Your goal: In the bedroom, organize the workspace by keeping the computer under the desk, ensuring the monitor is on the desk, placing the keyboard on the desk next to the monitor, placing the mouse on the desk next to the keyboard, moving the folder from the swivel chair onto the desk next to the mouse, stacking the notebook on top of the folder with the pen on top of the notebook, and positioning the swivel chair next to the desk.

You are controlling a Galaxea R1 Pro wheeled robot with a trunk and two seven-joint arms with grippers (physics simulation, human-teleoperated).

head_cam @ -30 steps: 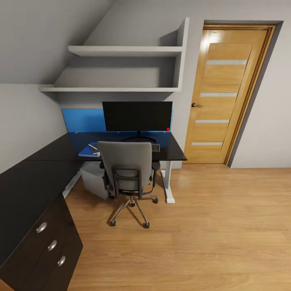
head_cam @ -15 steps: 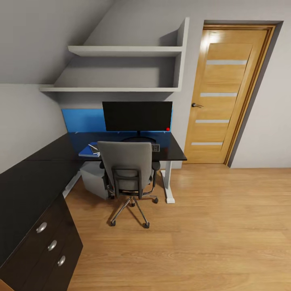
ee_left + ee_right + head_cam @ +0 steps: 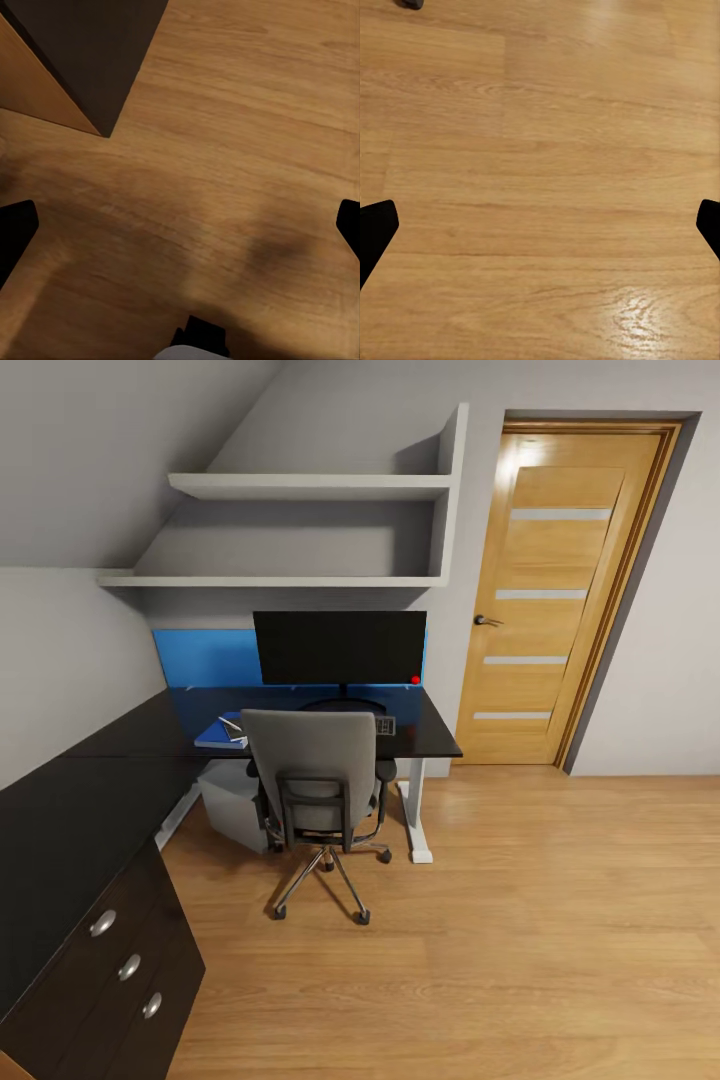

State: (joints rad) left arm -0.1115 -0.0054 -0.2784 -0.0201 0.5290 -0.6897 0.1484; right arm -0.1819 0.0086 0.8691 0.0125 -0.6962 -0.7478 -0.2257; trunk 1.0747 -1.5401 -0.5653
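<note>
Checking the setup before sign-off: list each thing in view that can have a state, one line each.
door: shut.
monitor: upright on the desk, screen dark.
swivel chair: pushed in at the desk, back toward the camera.
computer: on the floor under the desk.
folder: flat on the desk.
drawer unit: drawers shut.
left claw: open, over bare floor.
right claw: open, over bare floor.

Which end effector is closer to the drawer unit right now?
Left. The left end effector hangs over the floor close by the drawer unit corner; the right end effector hangs over open floor, farther off.
</note>
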